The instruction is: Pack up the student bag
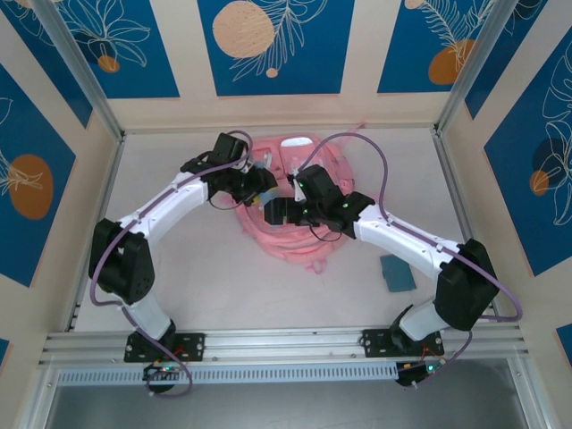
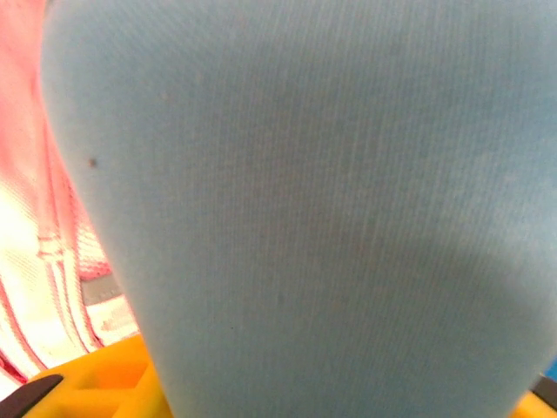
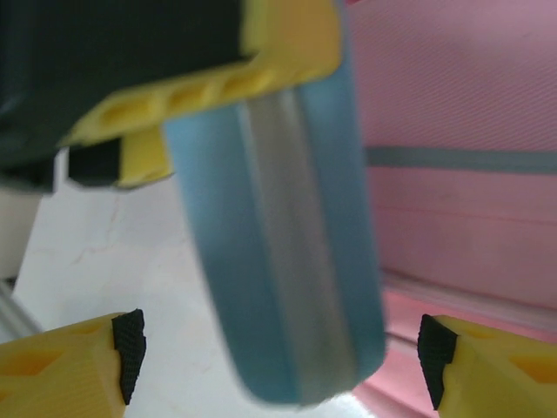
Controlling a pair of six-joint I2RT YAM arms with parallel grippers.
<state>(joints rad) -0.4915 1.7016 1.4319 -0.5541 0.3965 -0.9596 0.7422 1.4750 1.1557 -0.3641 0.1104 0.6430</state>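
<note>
Two arms are mounted at the near edge of the bench (image 1: 197, 268) and are bent inward toward its middle. A flat teal item (image 1: 398, 273) lies on the bench beside the right arm, well apart from the bag and from both claws.

The right claw (image 3: 280, 348) is spread wide and nothing is pinched by it. In its wrist view the two black-tipped fingers (image 3: 129, 344) stand on either side of a blue item (image 3: 278, 244), and no contact with the pads is seen.

The blue item is pinched by the left claw (image 1: 261, 192), and one yellow finger is seen pressed against its upper end. A soft woven surface is shown in the left wrist view and a pale grey band in the right wrist view. The kind of item cannot be told.

The student bag (image 1: 295, 241) lies slumped on the middle of the bench, directly beneath and beyond both claws. Whether its opening is unzipped, and whether anything is already inside, cannot be told.

Packing is judged to be partly done at most. The blue item is held over the bag but not yet inserted. The teal item is left to be collected, and closing is presumably left as well.
</note>
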